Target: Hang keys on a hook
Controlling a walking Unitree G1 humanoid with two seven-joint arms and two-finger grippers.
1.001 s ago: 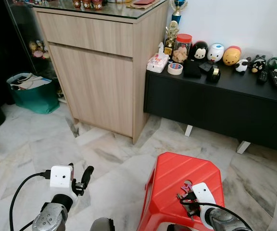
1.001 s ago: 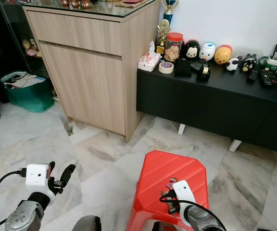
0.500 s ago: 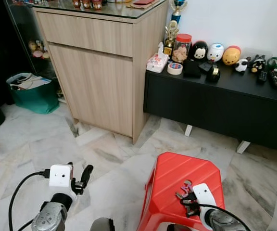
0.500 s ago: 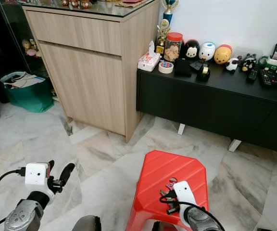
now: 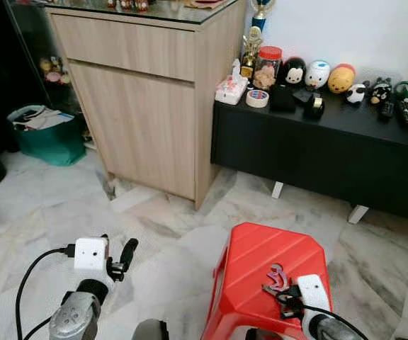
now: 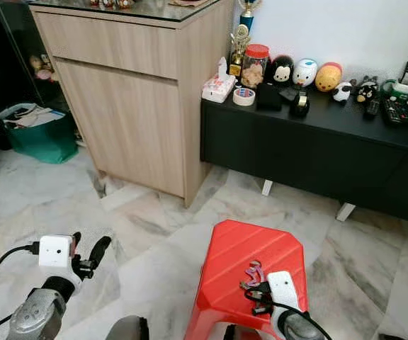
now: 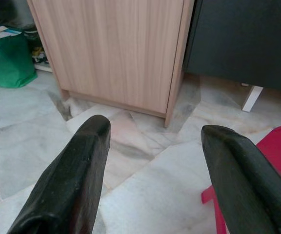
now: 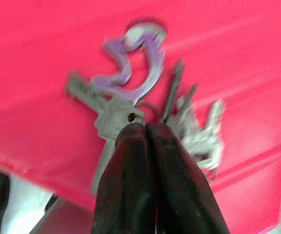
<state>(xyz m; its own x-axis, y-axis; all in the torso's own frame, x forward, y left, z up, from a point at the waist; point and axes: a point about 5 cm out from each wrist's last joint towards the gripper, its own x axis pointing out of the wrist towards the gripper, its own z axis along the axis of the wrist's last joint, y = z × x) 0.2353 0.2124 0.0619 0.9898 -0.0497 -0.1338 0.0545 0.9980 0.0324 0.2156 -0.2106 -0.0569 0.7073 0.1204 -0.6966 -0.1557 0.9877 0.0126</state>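
Keys (image 8: pixel 145 105) sit on red stool (image 5: pixel 261 262) w/ purple carabiner (image 8: pixel 133 63) on top. R gripper (image 8: pixel 148 129) pinched tight on the bunch near the ring. L gripper (image 7: pixel 152 151) spread wide, nothing in it, idle over marble floor (image 5: pixel 154 227). Tip: lift straight up, slow, so bunch doesn't slip; no hook spotted yet.
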